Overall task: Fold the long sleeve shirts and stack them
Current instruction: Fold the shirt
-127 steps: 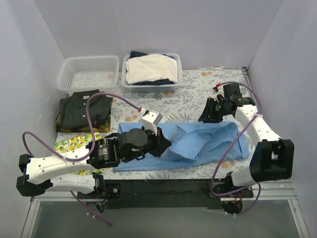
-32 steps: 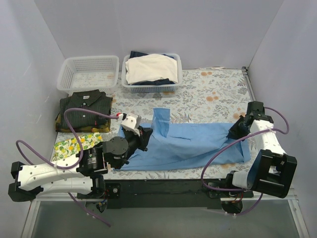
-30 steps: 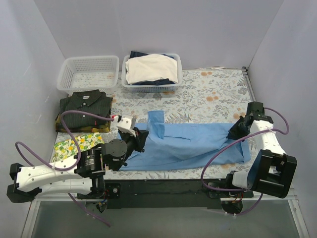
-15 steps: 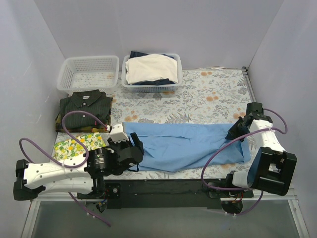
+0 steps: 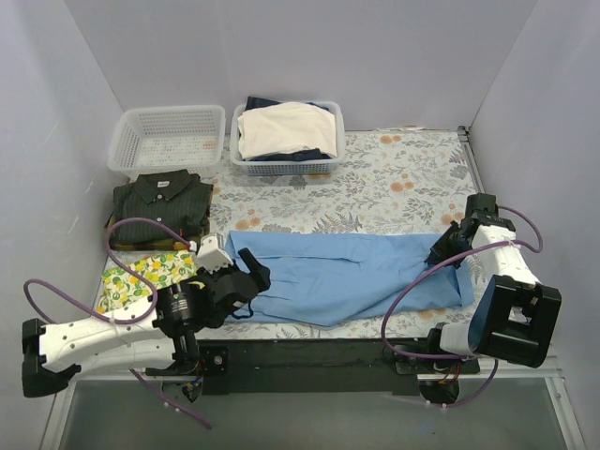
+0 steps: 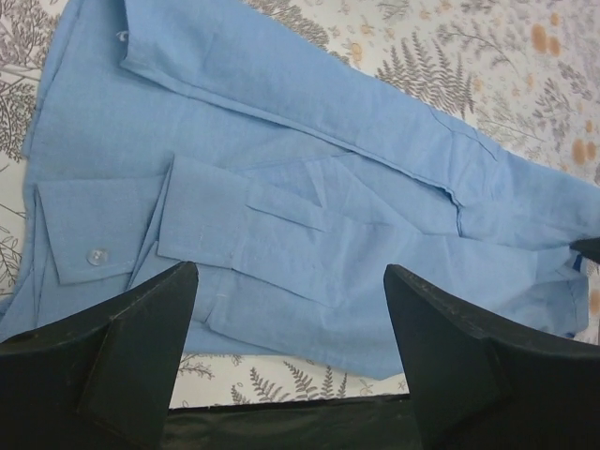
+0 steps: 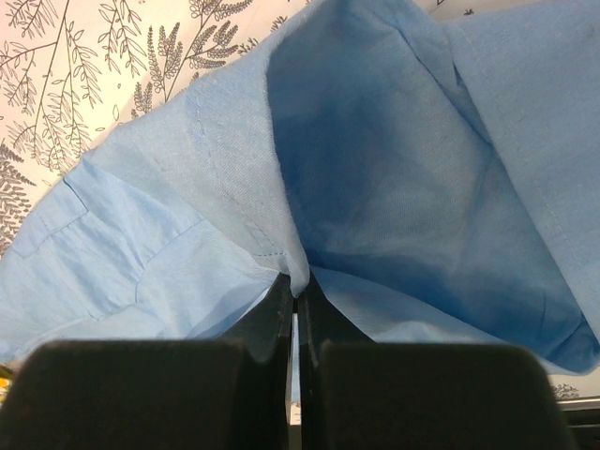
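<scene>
The light blue long sleeve shirt lies flat as a long strip across the front of the table. My left gripper hovers at its left end, open and empty. In the left wrist view the blue shirt shows a buttoned cuff folded over it, beyond the left gripper. My right gripper is shut on the shirt's right end. In the right wrist view the right gripper pinches a raised fold of the blue cloth. The dark pinstriped shirt sits folded at the left.
An empty white basket stands at the back left. A second basket beside it holds cream and dark garments. A lemon-print cloth lies at the front left beside my left arm. Side walls close in on both sides.
My left gripper opened and let go of the blue shirt's left part, which now lies flat. The left arm drew back toward the near left. The right gripper closed on the shirt's right end.
</scene>
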